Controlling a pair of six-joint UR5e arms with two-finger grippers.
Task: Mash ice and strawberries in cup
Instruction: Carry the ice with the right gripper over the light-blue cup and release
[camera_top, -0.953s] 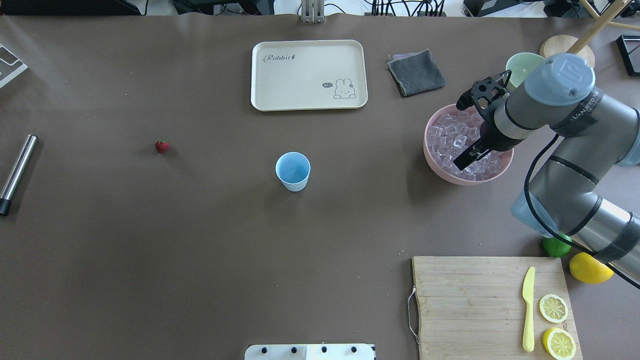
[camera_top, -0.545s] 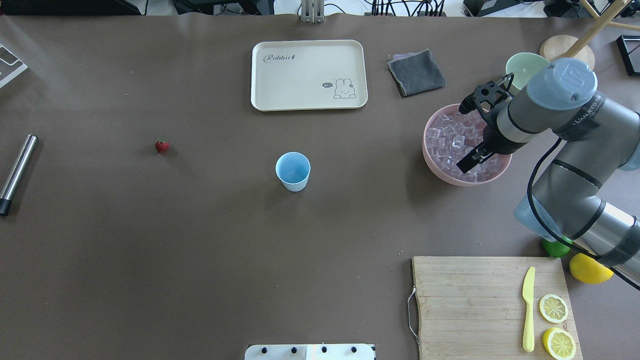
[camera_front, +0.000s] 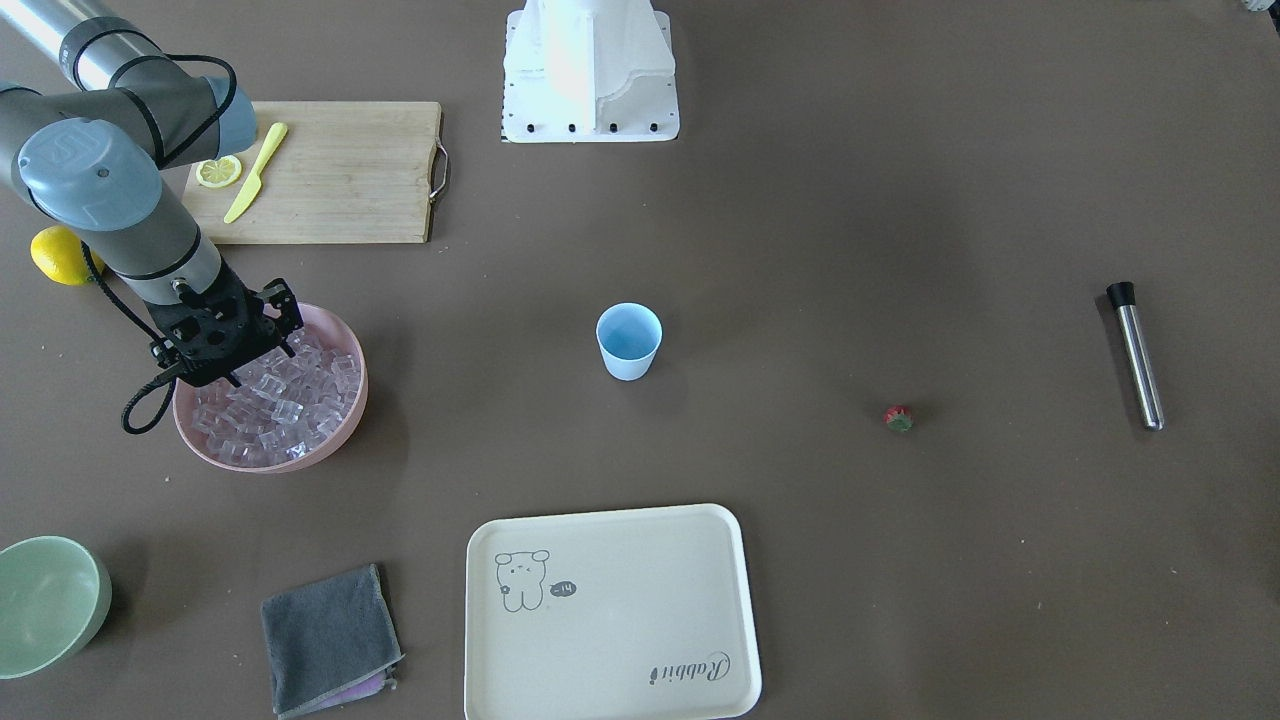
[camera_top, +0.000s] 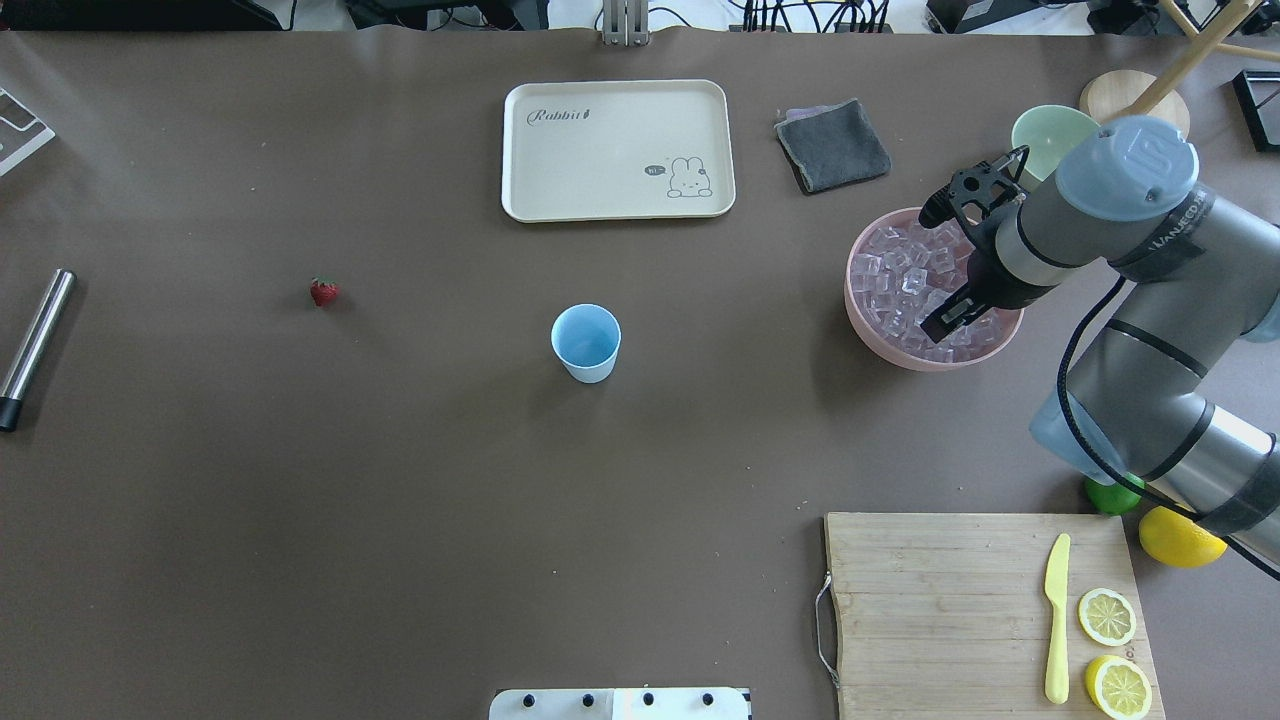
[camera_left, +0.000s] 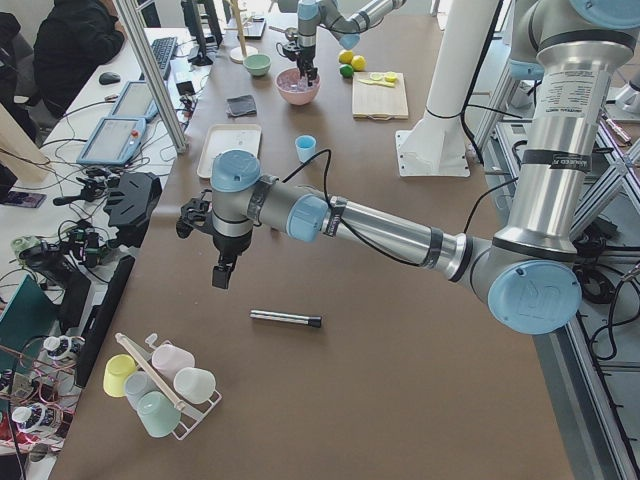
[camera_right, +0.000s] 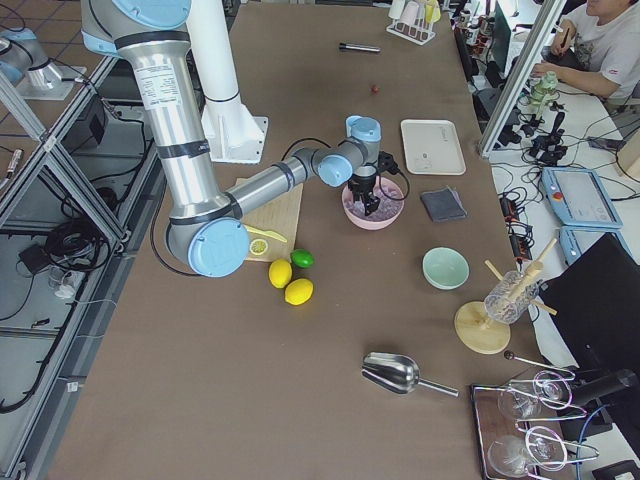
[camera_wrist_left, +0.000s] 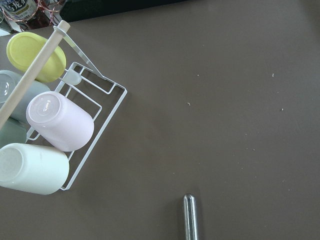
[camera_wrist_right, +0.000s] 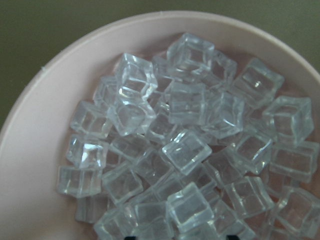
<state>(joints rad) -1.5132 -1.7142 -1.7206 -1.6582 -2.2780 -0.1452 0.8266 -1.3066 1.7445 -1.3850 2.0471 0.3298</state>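
The light-blue cup stands upright mid-table, nothing visible inside, also in the front view. The strawberry lies alone on the table to its left. The ice fills the pink bowl at the right. My right gripper hangs over the bowl's near side, just above the cubes. In the right wrist view its two dark tips stand apart at the bottom edge over the ice, open and empty. My left gripper hovers above the table near a steel rod; I cannot tell whether it is open or closed.
The steel rod lies at the far left. A cream tray, grey cloth and green bowl sit at the back. A cutting board holds a yellow knife and lemon halves. A cup rack is beside the left arm.
My right gripper has barely moved over the near side of the ice bowl. The cup, strawberry and rod have not moved.
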